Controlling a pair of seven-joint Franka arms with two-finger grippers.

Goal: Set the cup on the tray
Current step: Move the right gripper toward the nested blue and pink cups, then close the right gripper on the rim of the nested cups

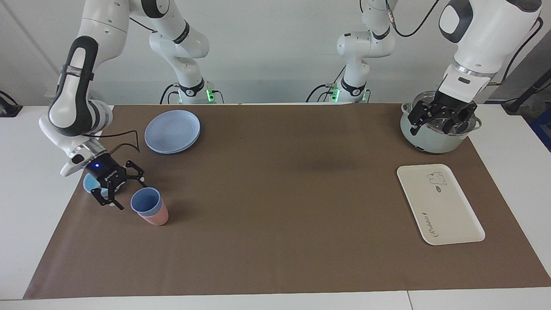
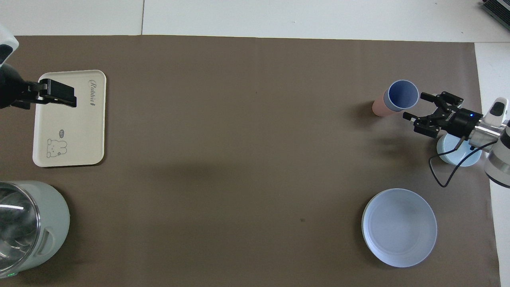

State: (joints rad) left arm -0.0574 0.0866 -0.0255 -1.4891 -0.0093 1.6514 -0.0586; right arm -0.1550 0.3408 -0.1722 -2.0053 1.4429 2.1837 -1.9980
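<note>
fingers point(image 1: 107, 202) spreading wide on right gripper point(image 1: 122, 192) beside cup point(image 1: 145, 201) nesting in pink cup point(image 1: 157, 218), bowl point(image 1: 90, 184) at gripper's ten o'clock, tray point(image 1: 440, 204) lying well apart, left gripper point(image 1: 441, 118) hanging open-fingered over tray.

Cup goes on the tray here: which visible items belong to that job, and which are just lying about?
Job: blue cup, nested in the pink cup; tray; right tool, open beside the cup.

Lying about: pink cup, plates, small bowl, pot, waiting left tool.
</note>
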